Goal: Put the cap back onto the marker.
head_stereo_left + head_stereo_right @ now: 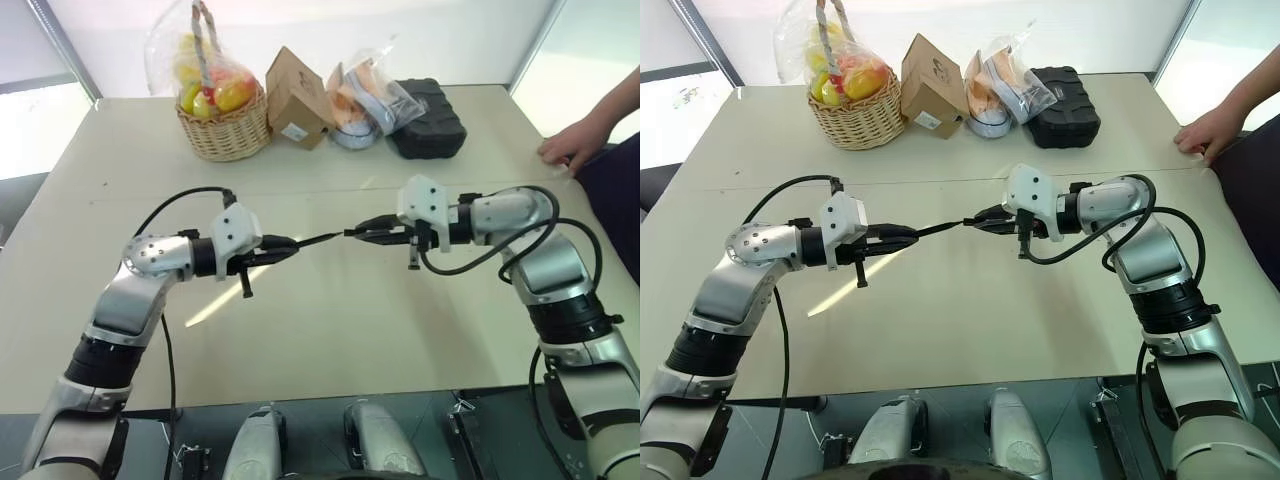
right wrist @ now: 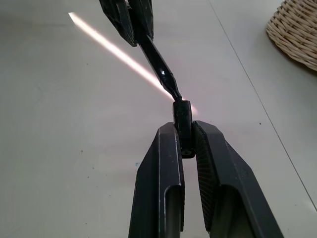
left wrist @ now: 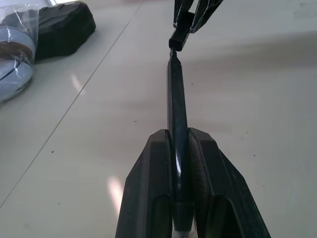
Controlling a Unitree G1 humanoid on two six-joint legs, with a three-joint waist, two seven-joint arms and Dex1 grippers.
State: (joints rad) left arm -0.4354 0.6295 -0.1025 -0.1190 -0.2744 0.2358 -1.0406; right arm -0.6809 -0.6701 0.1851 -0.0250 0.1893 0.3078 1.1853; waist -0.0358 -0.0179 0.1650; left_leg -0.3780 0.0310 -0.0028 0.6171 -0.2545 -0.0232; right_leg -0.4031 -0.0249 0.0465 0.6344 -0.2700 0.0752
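The left fingers (image 3: pixel 178 168) are clamped on the marker (image 3: pixel 176 106), held above the bench (image 1: pixel 330 320) with its tapered tip pointing at the right arm. The right fingers (image 2: pixel 187 148) pinch the cap (image 2: pixel 182 126), its open mouth at the tip, touching or nearly so. The marker meets the cap at an angle, not in line. Pushing now may jam the tip on the cap's rim, twist the small cap in its pinch, or let the marker slide back through the left grip.
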